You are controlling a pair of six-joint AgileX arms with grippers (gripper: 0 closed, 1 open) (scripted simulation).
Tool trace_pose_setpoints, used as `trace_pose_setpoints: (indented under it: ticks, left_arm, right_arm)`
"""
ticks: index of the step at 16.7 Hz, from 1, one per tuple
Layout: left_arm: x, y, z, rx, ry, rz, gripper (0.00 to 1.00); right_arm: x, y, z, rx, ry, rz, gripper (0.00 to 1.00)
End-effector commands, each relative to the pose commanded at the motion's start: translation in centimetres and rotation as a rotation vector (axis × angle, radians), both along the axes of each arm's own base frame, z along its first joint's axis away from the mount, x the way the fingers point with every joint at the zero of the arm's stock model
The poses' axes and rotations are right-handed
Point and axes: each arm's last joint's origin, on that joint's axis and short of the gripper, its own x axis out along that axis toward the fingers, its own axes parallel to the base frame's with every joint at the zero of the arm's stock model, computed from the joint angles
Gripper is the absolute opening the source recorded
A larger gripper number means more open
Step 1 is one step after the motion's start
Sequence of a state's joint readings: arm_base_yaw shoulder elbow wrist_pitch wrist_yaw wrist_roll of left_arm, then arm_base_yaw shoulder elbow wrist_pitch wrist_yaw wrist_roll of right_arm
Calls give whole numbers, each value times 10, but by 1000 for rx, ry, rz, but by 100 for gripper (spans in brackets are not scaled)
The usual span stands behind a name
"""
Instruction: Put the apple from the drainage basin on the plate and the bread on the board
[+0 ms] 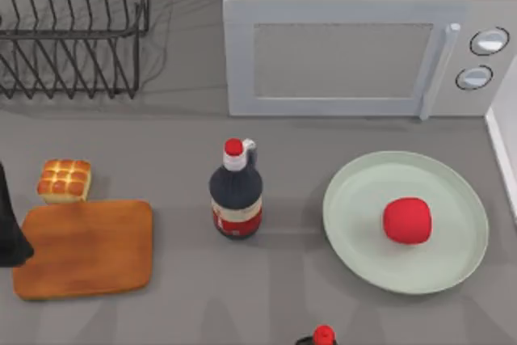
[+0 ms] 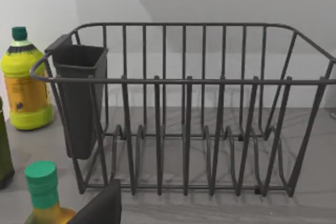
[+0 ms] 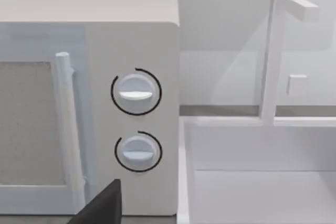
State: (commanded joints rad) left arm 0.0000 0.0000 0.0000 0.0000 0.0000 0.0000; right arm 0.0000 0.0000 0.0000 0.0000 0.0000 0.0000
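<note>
- Since the apple [image 1: 406, 220] already sits on the plate [image 1: 355, 232], at about the plate's middle, the bread [image 1: 64, 181] is what remains: it rests on the bench [image 1: 307, 296] just beyond the far left corner of the board [image 1: 85, 248], touching or nearly touching its edge, not on it.
- Judged by its look, the bread is light and soft, with a glossy top that may slip and squash; a gentle hold across the pale sides, low down, seems safest.
- From above, the left arm shows as a dark shape at the left edge beside the board; whether its pincer is open or holds anything I cannot tell. For the right pincer, likewise, I cannot tell.
- Looking from the left wrist, the wire rack [image 2: 184, 114] stands empty, with a dark cup [image 2: 79, 98] hung on it and yellow bottles [image 2: 23, 82] beside it.
- Looking from the right wrist, the microwave [image 3: 131, 35] dials appear, and a white basin [image 3: 262, 182] next to it.
- Only from above can the soy bottle [image 1: 236, 195] be seen between board and plate.
</note>
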Motion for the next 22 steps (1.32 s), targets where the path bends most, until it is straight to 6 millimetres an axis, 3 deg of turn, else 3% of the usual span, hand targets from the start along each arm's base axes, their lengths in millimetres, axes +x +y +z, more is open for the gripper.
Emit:
trace_pose_setpoints:
  ticks: [4,7,10,13,16,22]
  left_arm:
    - [0,-1,10,-2,54,-7,100]
    - [6,-2,35,-4,181,-19,100]
    - [25,-4,62,-5,379,-32,100]
    - [62,-7,81,-1,620,-43,100]
    - [114,-11,84,6,878,-47,100]
    - [211,-24,44,32,1335,-51,100]
  right_arm:
    - [0,0,0,0,0,0,100]
    - [0,0,0,0,0,0,100]
    - [0,0,0,0,0,0,100]
    - [0,0,0,0,0,0,100]
    - [0,0,0,0,0,0,100]
    - [0,0,0,0,0,0,100]
